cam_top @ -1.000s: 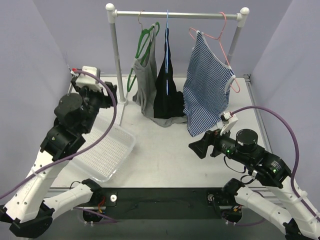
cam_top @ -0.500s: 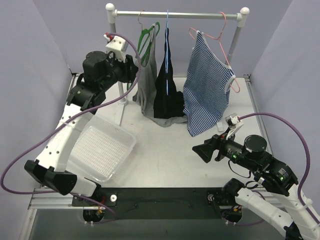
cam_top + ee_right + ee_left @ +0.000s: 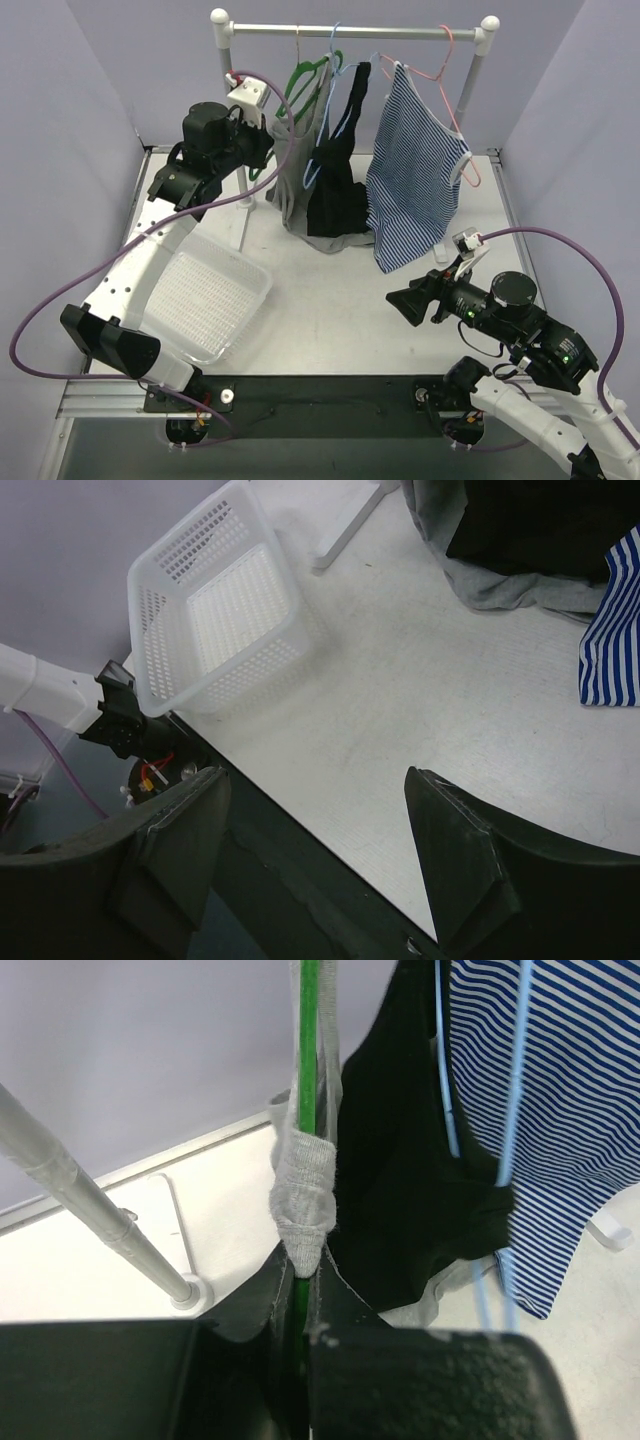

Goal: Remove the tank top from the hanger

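While my left tool (image 3: pixel 297 1295) clamps the green hanger (image 3: pixel 308 1060) beneath the bunched grey tank top (image 3: pixel 303 1190), my right tool (image 3: pixel 315 780) gapes.

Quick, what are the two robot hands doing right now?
Left gripper: closed on the green hanger.
Right gripper: open, holding nothing.

Bright even light, soft shadows, sharp

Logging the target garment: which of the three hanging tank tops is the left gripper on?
The grey tank top on the green hanger, leftmost on the rail: the left gripper pinches the hanger just below its bunched strap. The black top and striped top hang ungripped.
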